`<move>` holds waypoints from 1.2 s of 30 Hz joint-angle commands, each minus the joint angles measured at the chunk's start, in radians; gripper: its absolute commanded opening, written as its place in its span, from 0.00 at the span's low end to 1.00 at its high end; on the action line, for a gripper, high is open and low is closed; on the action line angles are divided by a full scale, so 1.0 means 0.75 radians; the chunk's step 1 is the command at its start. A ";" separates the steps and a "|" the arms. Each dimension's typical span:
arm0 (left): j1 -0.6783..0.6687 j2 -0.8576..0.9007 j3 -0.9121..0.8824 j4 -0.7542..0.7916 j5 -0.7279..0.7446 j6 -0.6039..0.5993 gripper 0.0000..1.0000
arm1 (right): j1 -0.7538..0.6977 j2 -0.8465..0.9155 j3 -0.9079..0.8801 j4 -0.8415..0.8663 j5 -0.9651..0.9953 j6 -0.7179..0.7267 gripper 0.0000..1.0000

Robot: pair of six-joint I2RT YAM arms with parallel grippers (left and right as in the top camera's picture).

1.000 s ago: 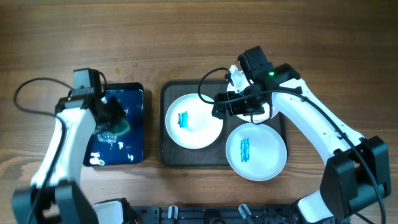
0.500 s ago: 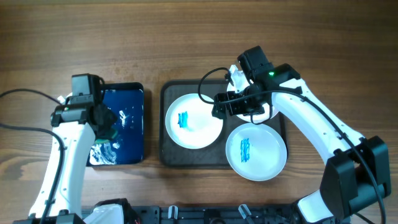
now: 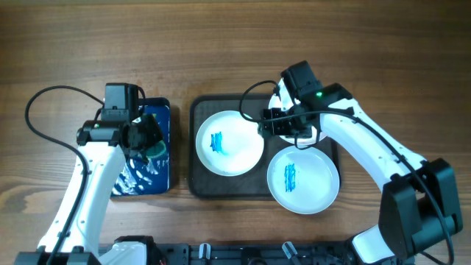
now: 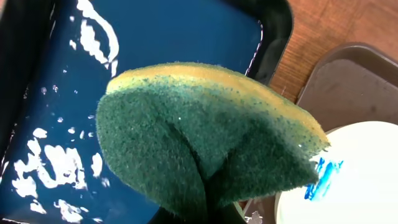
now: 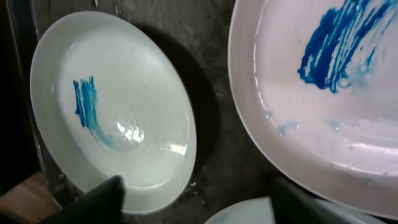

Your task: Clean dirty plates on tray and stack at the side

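Three white dirty plates lie on the dark tray [image 3: 221, 188]. The left plate [image 3: 229, 143] and the front right plate [image 3: 302, 179] each show a blue smear. My right arm mostly covers the back right plate [image 3: 319, 134]. My right gripper [image 3: 282, 125] hangs low over the tray and is open, its fingers [image 5: 102, 199] apart beside the left plate [image 5: 112, 106] and the scribbled plate [image 5: 323, 93]. A third plate's rim [image 5: 267, 214] shows between them. My left gripper [image 3: 149, 141] is shut on a folded green and yellow sponge [image 4: 205, 137] at the blue tray's right edge.
A glossy dark blue tray [image 3: 140, 180] with foam flecks on it sits left of the dark tray [image 4: 348, 74]. A strip of bare wood separates the two trays. Cables loop from both arms over the table.
My left arm has carried the sponge right, from the blue tray's middle to its right edge. The right gripper's jaws have narrowed a little and it has edged lower.
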 commanded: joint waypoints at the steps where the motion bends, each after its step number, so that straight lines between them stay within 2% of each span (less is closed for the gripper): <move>1: -0.001 0.043 -0.004 0.005 0.022 0.023 0.04 | 0.002 0.022 -0.094 0.111 0.003 0.072 0.64; 3: -0.001 0.057 -0.004 0.006 0.022 0.023 0.04 | 0.002 0.028 -0.142 0.186 0.002 0.085 0.60; 8: -0.002 0.058 -0.004 0.016 0.022 0.023 0.04 | 0.003 0.056 -0.227 0.338 -0.003 0.153 0.59; 15: -0.002 0.058 -0.004 0.025 0.022 0.023 0.04 | 0.006 0.136 -0.327 0.495 -0.142 0.178 0.44; 22: -0.002 0.058 -0.004 0.045 0.022 0.023 0.04 | 0.006 0.144 -0.326 0.495 -0.143 0.175 0.43; 25: -0.002 0.058 -0.004 0.045 0.023 0.023 0.04 | 0.006 0.144 -0.326 0.510 -0.149 0.175 0.33; 29: -0.003 0.058 -0.004 0.045 0.037 0.023 0.04 | 0.014 0.145 -0.326 0.564 -0.187 0.197 0.31; 31: -0.007 0.058 -0.004 0.045 0.076 0.023 0.04 | 0.021 0.145 -0.326 0.591 -0.188 0.223 0.24; 33: -0.021 0.058 -0.004 0.045 0.087 0.023 0.04 | 0.026 0.145 -0.326 0.615 -0.187 0.269 0.04; 36: -0.069 0.058 -0.004 0.046 0.087 0.028 0.04 | 0.028 0.145 -0.327 0.629 -0.186 0.282 0.04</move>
